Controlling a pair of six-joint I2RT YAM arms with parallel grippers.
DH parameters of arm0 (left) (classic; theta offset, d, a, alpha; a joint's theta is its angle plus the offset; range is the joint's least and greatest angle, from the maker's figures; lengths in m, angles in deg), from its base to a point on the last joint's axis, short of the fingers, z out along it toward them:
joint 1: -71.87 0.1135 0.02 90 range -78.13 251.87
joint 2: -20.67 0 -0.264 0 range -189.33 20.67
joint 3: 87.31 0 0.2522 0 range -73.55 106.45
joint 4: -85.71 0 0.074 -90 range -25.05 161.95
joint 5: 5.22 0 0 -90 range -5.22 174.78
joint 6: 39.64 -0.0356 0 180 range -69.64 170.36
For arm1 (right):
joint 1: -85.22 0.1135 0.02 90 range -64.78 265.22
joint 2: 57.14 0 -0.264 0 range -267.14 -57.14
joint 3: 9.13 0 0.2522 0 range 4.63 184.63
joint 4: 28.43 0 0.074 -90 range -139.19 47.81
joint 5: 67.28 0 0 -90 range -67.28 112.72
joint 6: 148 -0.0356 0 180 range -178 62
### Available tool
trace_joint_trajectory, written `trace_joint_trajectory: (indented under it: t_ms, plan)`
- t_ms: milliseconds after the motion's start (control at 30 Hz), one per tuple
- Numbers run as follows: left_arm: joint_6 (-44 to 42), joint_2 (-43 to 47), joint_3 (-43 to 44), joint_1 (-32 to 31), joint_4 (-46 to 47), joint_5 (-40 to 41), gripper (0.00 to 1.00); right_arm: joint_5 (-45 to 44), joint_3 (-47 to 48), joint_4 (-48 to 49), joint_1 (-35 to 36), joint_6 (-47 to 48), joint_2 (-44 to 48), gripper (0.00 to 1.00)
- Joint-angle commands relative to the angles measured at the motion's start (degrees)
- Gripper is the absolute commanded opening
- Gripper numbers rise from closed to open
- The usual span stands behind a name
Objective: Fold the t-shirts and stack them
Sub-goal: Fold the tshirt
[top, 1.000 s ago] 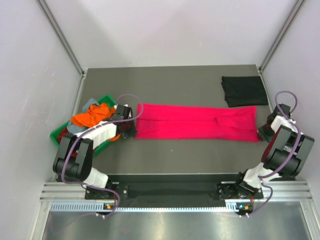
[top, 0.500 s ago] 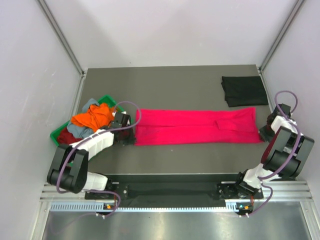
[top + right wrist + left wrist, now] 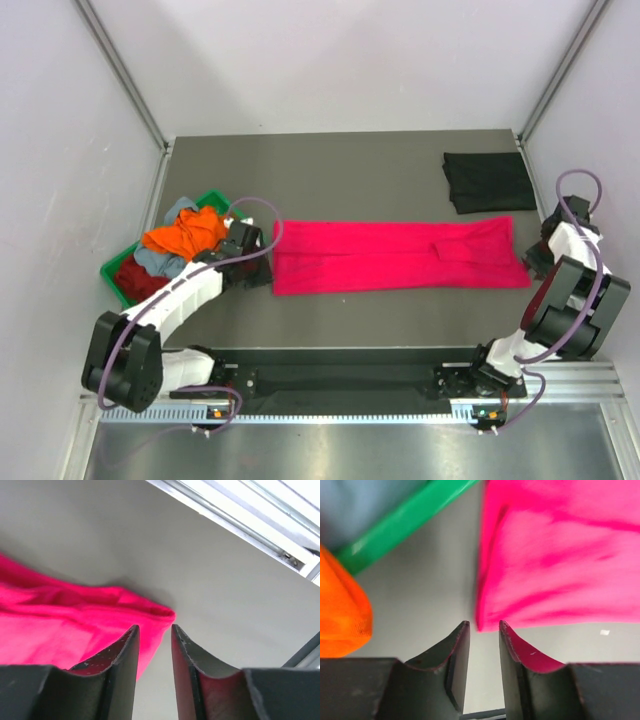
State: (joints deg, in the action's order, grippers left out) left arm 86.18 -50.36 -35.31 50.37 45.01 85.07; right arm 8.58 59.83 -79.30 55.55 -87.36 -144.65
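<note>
Pink-red t-shirt: lies flat at mid-table as a long folded strip, its long axis running left to right with the right end a little farther back.

Left gripper: at the strip's left near corner, fingers a narrow slit apart, nothing between them.

Right gripper: at the right end, fingers likewise narrowly parted over the cloth's edge, gripping nothing.

Black t-shirt: folded, far right corner.

Green tray: left edge of the table, holding a heap of orange tee, grey-blue tee and dark red tee.
</note>
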Motion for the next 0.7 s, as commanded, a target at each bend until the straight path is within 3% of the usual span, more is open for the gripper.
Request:
trace_joint_trajectory:
  t_ms: [0, 133, 267, 367, 467, 667]
  plan:
    - [-4.2, 2.6, 6.4, -0.3, 1.6, -2.0, 0.36, 3.9, 4.8, -5.0, 1.1, 2.3, 4.1, 0.34]
    - [-8.5, -3.3, 10.7, -0.3, 6.0, -9.2, 0.39, 6.1, 6.6, -8.2, 6.5, 2.9, 5.4, 0.34]
    - [-11.0, -12.1, 16.5, -0.3, 6.3, -11.6, 0.37, 10.6, 5.2, -7.6, 16.7, 2.3, 7.6, 0.27]
    - [-12.4, -18.5, 20.9, -0.2, 5.8, -11.5, 0.36, 16.7, 2.9, -4.8, 24.1, 2.1, 8.8, 0.08]
    - [-13.3, -25.4, 25.6, -0.2, 2.2, -11.7, 0.33, 21.5, -0.6, -0.8, 29.0, 2.8, 9.4, 0.00]
    - [-13.7, -31.2, 27.5, -0.1, 0.2, -4.7, 0.31, 21.3, -8.0, 2.6, 33.7, 1.3, 8.6, 0.00]
